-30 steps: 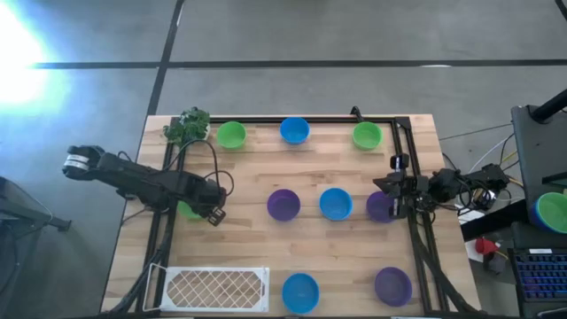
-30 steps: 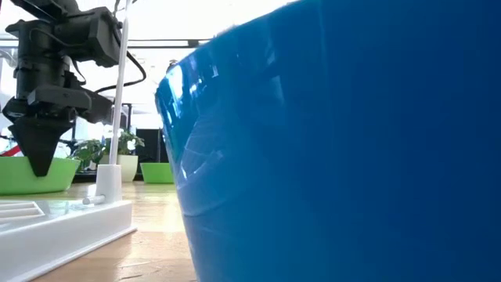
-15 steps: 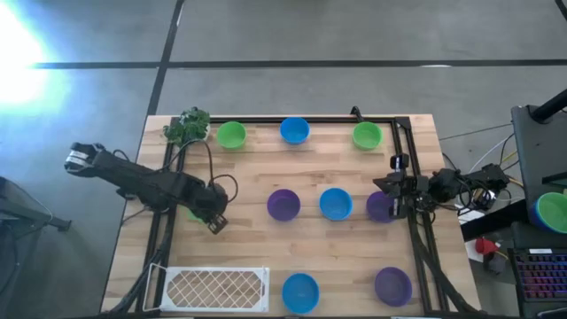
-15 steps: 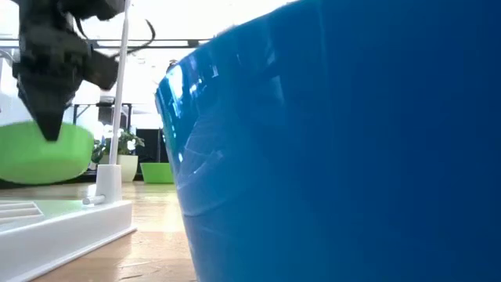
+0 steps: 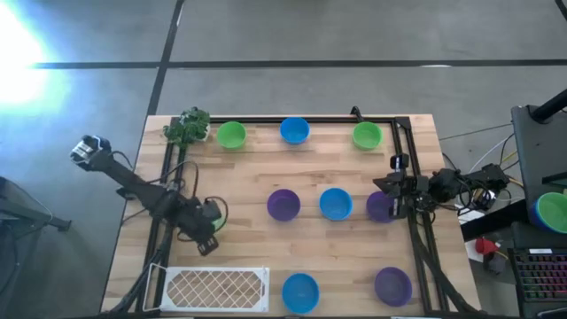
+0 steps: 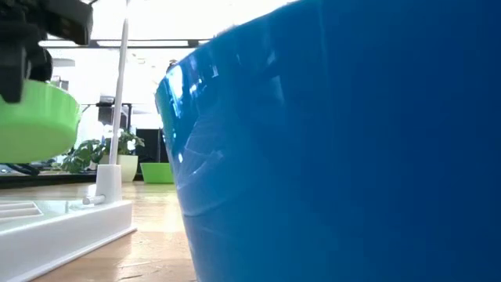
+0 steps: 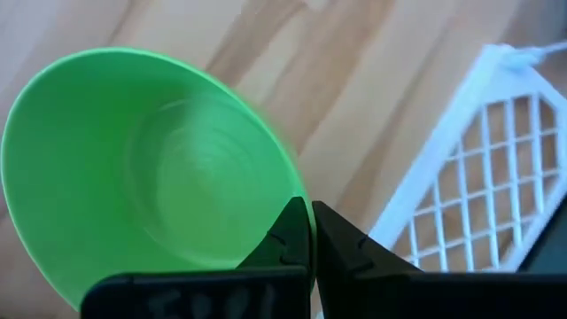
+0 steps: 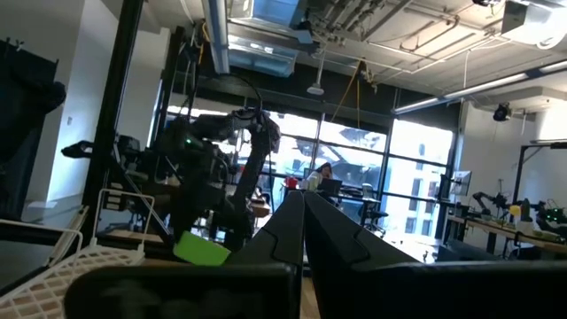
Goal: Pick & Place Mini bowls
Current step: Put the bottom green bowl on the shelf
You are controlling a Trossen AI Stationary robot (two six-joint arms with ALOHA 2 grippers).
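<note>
The left gripper (image 7: 310,232) pinches the rim of a small bright green plastic bowl (image 7: 142,168), held off the wooden table (image 5: 248,239) just beside the white mesh tray (image 5: 215,285). The right gripper (image 8: 301,208), fingers pressed together, waits at the table's right edge by a purple bowl (image 5: 379,206). A large blue bowl wall (image 6: 352,149) blocks most of the low view, likely the near blue bowl (image 5: 299,291).
</note>
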